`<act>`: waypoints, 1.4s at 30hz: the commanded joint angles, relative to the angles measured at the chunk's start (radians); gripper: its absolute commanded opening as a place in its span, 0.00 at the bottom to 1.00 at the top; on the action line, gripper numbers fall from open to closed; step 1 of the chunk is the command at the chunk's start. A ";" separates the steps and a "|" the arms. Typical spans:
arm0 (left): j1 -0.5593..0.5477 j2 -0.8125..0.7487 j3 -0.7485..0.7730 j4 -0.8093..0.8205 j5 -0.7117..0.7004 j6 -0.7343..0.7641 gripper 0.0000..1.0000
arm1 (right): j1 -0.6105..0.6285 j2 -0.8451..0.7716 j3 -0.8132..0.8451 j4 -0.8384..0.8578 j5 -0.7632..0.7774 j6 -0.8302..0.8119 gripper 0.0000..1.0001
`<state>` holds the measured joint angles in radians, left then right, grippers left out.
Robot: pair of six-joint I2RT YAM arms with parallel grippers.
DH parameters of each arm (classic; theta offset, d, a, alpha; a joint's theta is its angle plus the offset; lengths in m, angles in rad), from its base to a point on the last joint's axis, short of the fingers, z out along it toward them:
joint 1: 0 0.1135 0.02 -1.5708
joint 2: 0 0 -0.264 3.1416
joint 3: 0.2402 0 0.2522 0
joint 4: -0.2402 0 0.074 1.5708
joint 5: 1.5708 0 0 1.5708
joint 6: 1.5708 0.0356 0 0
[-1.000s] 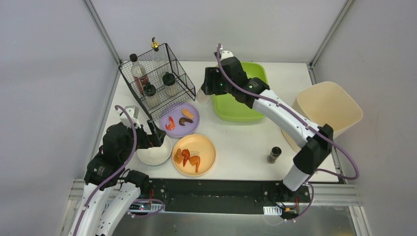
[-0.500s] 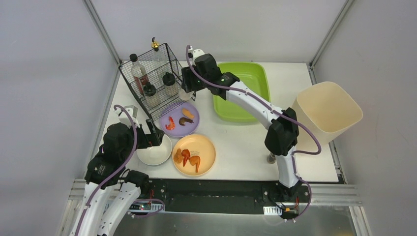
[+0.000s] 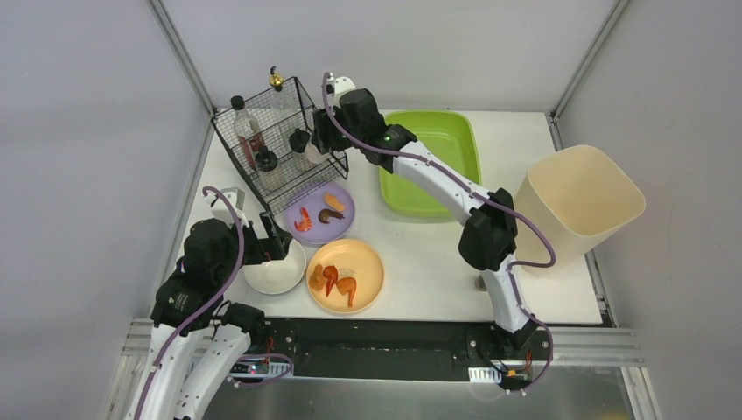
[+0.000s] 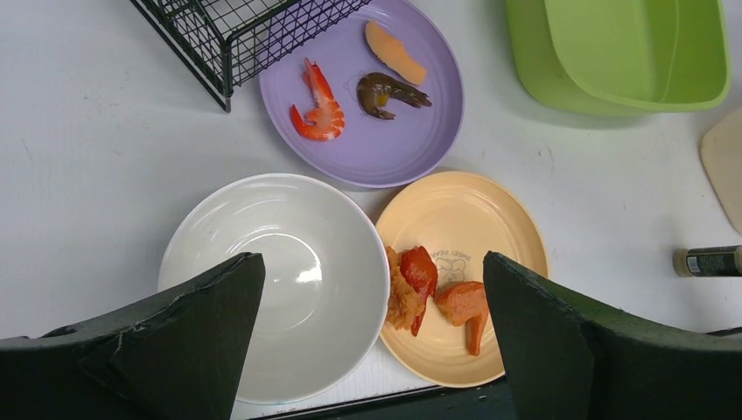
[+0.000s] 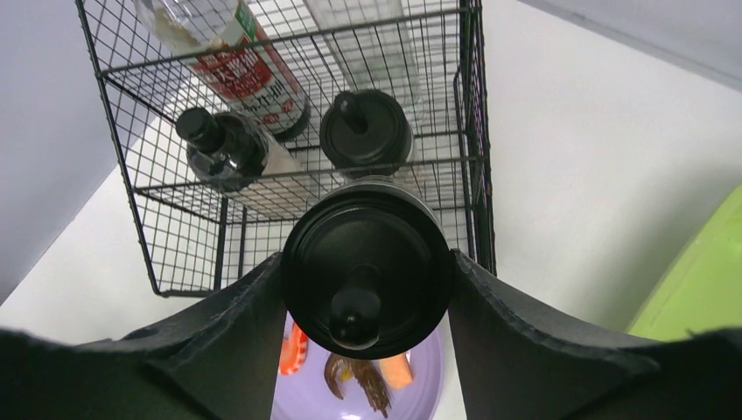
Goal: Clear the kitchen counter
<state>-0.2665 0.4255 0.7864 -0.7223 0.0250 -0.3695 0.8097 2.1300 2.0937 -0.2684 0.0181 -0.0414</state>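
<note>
- We are clamping a black-lidded jar (image 5: 366,254) in our right gripper (image 5: 366,302) over the near rim of the wire basket (image 5: 297,166).
- Our left gripper (image 4: 369,262) is hovering wide open above the white bowl (image 4: 262,280) on the kitchen counter (image 3: 420,254).

**Top external view:** the camera is looking down from above and behind the arm bases, from afar, taking in the whole kitchen counter (image 3: 420,254).

**Left wrist view:** the camera is facing straight down from mid height. The left gripper (image 4: 367,262) is framing the lower corners, and the white bowl (image 4: 262,262), orange plate (image 4: 455,219) and purple plate (image 4: 385,149) are lying below.

**Right wrist view:** the camera is pointing down at close range. The black-capped bottle (image 5: 366,280) is filling the centre, with the wire basket (image 5: 469,140) beyond.

All three views are sharing the purple plate and the wire basket.
</note>
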 commanded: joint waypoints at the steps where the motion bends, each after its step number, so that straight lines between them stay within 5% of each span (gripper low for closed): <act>1: 0.010 -0.002 0.011 0.003 0.016 0.010 1.00 | 0.009 0.047 0.134 0.096 0.005 -0.019 0.00; 22: 0.021 0.001 0.010 0.003 0.023 0.012 1.00 | 0.013 0.215 0.223 0.103 0.106 -0.064 0.00; 30: 0.027 0.009 0.010 0.002 0.023 0.014 1.00 | 0.015 0.252 0.215 0.092 0.146 -0.050 0.26; 36: 0.033 0.014 0.010 0.003 0.023 0.014 1.00 | 0.032 0.239 0.192 0.090 0.163 -0.065 0.77; 42: 0.035 0.017 0.010 0.003 0.022 0.014 1.00 | 0.068 0.110 0.070 0.156 0.201 -0.084 0.87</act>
<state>-0.2466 0.4335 0.7864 -0.7238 0.0433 -0.3695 0.8452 2.3901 2.2311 -0.2031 0.1768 -0.1036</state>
